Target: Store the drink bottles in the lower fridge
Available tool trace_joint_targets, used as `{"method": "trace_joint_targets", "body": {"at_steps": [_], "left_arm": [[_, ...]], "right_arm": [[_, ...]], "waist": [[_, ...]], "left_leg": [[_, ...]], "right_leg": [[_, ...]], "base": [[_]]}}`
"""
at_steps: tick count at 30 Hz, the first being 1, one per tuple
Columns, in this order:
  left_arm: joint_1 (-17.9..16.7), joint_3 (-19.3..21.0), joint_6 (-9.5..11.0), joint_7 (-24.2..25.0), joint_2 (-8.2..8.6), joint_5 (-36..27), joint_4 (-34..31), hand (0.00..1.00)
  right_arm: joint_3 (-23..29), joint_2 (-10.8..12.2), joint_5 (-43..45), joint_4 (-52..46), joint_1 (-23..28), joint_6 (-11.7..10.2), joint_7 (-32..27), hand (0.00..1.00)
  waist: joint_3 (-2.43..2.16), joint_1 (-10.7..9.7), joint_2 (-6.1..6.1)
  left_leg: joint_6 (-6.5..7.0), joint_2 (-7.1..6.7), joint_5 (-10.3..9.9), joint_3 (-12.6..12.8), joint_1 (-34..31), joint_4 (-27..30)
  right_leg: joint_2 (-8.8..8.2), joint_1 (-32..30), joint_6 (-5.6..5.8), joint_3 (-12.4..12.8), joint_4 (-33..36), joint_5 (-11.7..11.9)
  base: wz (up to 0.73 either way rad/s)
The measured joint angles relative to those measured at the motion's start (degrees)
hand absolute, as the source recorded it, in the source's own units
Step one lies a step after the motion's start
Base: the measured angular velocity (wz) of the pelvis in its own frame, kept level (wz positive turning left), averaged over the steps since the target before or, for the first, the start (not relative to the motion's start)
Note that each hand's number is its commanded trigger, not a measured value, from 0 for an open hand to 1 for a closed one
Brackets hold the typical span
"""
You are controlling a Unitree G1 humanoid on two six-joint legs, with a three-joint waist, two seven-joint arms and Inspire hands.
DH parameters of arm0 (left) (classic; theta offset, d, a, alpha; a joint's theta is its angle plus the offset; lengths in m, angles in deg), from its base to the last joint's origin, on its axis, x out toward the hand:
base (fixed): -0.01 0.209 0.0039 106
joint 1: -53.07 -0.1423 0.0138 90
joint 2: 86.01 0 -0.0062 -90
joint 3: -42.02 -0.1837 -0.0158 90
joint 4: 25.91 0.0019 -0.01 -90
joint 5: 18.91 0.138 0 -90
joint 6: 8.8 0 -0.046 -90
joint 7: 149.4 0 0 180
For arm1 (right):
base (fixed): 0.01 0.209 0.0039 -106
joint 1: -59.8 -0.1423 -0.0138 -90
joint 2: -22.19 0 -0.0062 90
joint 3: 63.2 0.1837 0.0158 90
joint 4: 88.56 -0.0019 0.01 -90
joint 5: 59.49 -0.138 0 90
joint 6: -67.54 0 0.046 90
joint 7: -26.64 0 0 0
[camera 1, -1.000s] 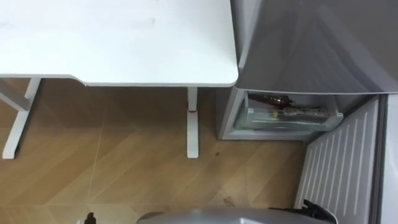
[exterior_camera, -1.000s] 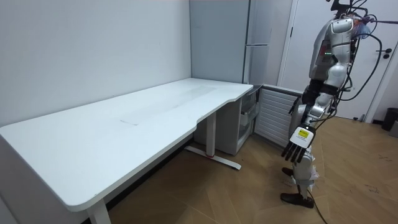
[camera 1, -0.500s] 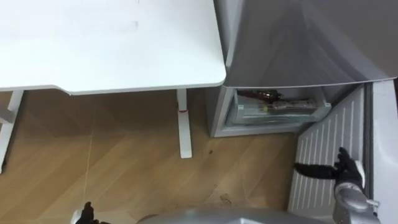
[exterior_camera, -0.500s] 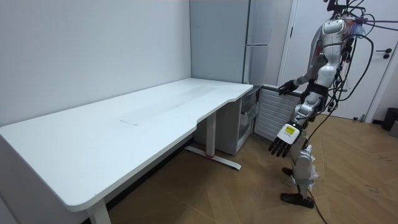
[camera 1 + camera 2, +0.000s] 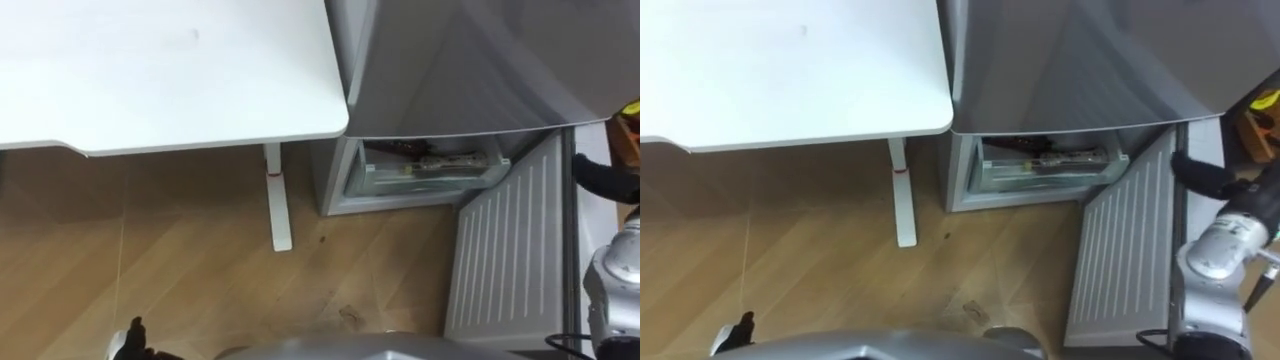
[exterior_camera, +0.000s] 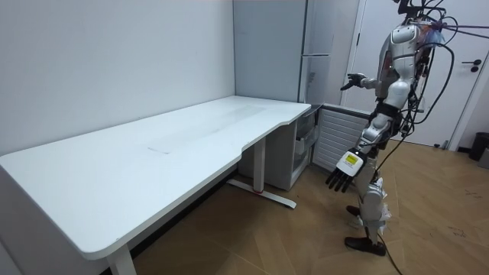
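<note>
Stands beside the surface (image 6: 191, 134), facing the lower fridge (image 5: 333, 185) with door (image 5: 505, 250) open; holds right hand (image 6: 353, 79) raised, fingers spread, empty; hangs left hand (image 6: 341, 174) low, slack; shows drinks (image 5: 440, 160) lying in its drawer (image 5: 420, 182).

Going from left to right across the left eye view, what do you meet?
table → lower fridge drawer holding bottles → open lower door → right hand
</note>
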Motion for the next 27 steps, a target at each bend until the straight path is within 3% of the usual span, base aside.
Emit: {"method": "trace_joint_targets", "body": {"at_steps": [9,14,24,27], "left_arm": [[-1.0,0.0,-2.7,1.5,-0.03,0.4,-4.8,0.0],[-1.9,0.0,-3.4,1.5,-0.04,0.7,-6.4,0.0],[-2.9,0.0,-4.4,2.2,-0.13,0.7,-8.4,0.0],[-3.4,0.1,-4.6,2.2,-0.14,0.6,-8.9,0.0]], "right_arm": [[3.4,-1.6,-3.9,-2.3,1.4,0.0,-4.8,0.0],[4.8,-2.0,-8.8,-1.8,1.7,0.0,-6.9,0.0],[4.9,-2.0,-12.3,0.8,3.9,1.9,-9.1,0.0],[5.6,-2.0,-13.9,2.7,3.8,1.9,-10.1,0.0]], "waist": [[-0.02,-0.5,-0.16],[0.07,-1.6,-0.05],[0.37,-1.8,-0.28],[0.27,-1.9,-0.4]], "left_leg": [[0.0,0.01,0.0,0.5,-0.5,-0.1],[0.0,0.01,0.0,0.4,-0.6,-0.2],[-0.01,-0.01,0.0,0.3,-0.6,-0.6],[-0.01,0.0,0.0,0.2,-0.6,-0.6]], "right_leg": [[0.12,-1.2,-0.17,0.9,0.8,0.1],[0.13,-1.3,-0.17,0.9,0.9,0.1],[0.26,-1.4,-0.18,0.9,0.3,0.1],[0.29,-1.4,-0.17,1.0,0.1,0.1]], "base": [[-0.05],[0.0],[0.0],[0.0]]}}
